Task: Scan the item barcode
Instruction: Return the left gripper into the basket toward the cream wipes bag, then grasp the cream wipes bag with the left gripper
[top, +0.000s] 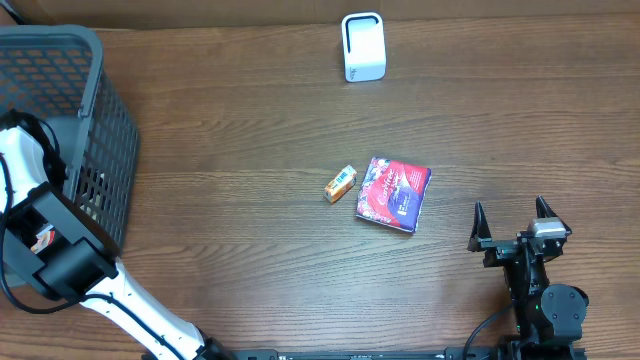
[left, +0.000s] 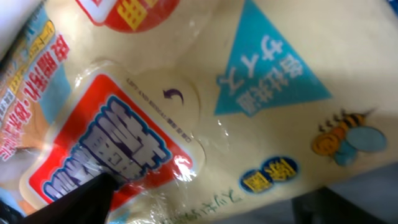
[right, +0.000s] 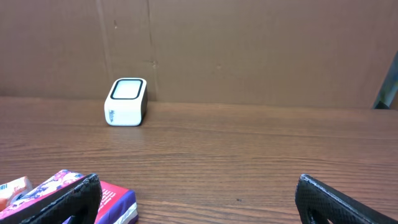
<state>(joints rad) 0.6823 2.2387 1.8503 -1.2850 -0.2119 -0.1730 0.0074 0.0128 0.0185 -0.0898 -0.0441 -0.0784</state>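
A cream plastic packet with a red-and-blue label, a blue triangle and a bee drawing fills the left wrist view. My left gripper is right over it, open, one dark finger resting over the packet's lower left and the other only a dark shape at the lower right. From overhead this gripper is at the grey basket. The white barcode scanner stands at the table's far edge. My right gripper stays open and empty near the front right.
A red-and-purple packet and a small orange box lie mid-table, left of the right gripper. A brown cardboard wall rises behind the scanner.
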